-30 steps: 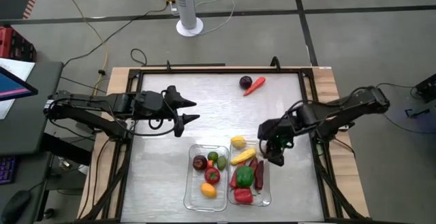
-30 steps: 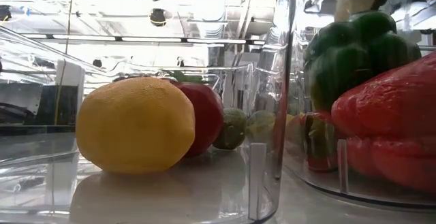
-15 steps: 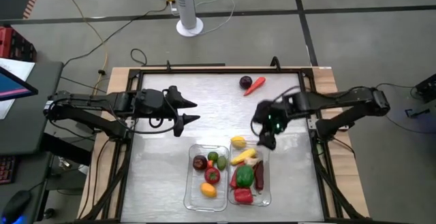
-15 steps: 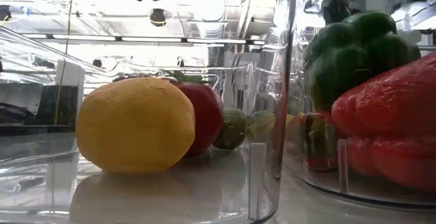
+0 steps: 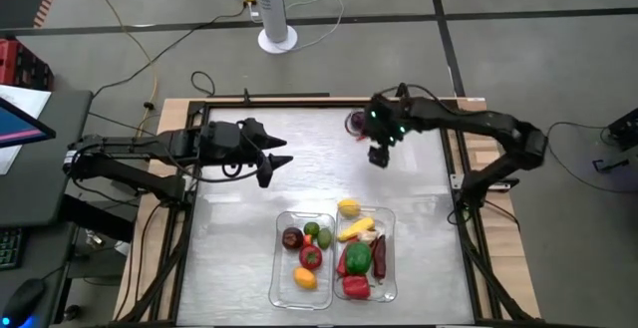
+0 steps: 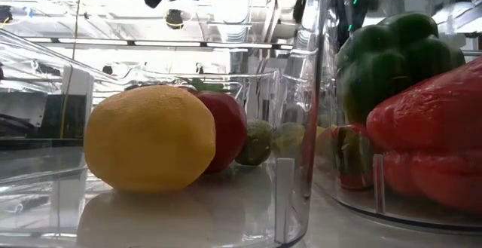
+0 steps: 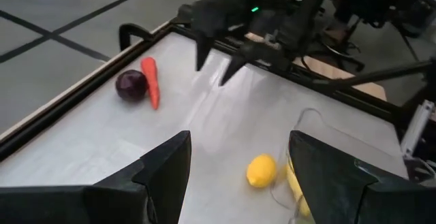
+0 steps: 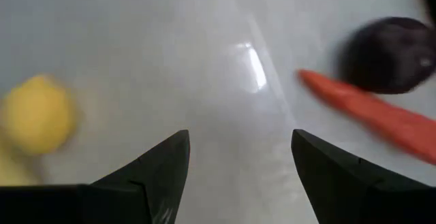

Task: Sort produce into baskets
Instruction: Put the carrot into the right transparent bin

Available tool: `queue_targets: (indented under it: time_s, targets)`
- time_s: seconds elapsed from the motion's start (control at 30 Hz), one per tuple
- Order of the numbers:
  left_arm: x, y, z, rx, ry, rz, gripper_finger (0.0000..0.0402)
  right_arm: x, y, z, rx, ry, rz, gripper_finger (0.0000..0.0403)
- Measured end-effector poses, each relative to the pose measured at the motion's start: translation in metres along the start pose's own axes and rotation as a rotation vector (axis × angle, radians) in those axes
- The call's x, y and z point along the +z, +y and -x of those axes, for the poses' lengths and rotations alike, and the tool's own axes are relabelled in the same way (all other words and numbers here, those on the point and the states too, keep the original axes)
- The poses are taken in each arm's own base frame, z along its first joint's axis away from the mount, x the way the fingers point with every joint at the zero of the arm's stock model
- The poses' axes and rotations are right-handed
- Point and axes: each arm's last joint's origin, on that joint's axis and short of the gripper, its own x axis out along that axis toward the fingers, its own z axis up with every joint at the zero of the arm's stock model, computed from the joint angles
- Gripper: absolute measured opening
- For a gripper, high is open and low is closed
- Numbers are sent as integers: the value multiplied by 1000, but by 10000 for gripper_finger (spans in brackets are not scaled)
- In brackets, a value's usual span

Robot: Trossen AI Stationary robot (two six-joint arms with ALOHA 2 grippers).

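High view shows the right gripper (image 5: 378,156) has swung away from the right-hand basket (image 5: 391,290) over the last second and now hangs near the table's far edge, just beside the carrot (image 5: 356,130) and the dark purple round piece (image 5: 356,121), so a drop looks finished and these two are probably next. Its fingers are spread wide with nothing between them, as the right wrist view confirms. One yellow piece (image 5: 348,207) lies on the table just outside the baskets. The left gripper (image 5: 271,164) waits left of centre, also spread and empty, beyond the left-hand basket (image 5: 280,288).
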Motion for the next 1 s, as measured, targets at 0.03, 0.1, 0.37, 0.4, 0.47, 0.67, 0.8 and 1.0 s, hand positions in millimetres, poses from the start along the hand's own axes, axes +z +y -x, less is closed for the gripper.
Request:
queue_targets:
  time_s: [0.03, 0.1, 0.37, 0.4, 0.47, 0.67, 0.8, 1.0]
  targets:
    - [0, 1, 0, 10, -3, 2, 233, 2, -9, -6, -11, 0, -20, 286]
    - [1, 3, 0, 25, -6, 6, 233, 4, -28, -18, -31, -4, -73, 286]
    - [1, 13, -2, 84, 4, 79, 233, 7, -66, -42, -12, -2, -160, 286]
    - [1, 14, -2, 90, 5, 86, 233, 8, -68, -42, -12, 2, -153, 287]
    - [1, 16, -2, 101, 10, 106, 233, 10, -70, -40, 7, -2, -128, 287]
    - [2, 22, -3, 119, 17, 124, 233, 22, -71, -27, 85, -78, -120, 313]
    - [3, 24, -3, 129, 14, 129, 233, 30, -71, -22, 28, -108, -104, 377]
    - [3, 25, -3, 129, 14, 105, 233, 40, -85, -31, -128, -39, -154, 374]
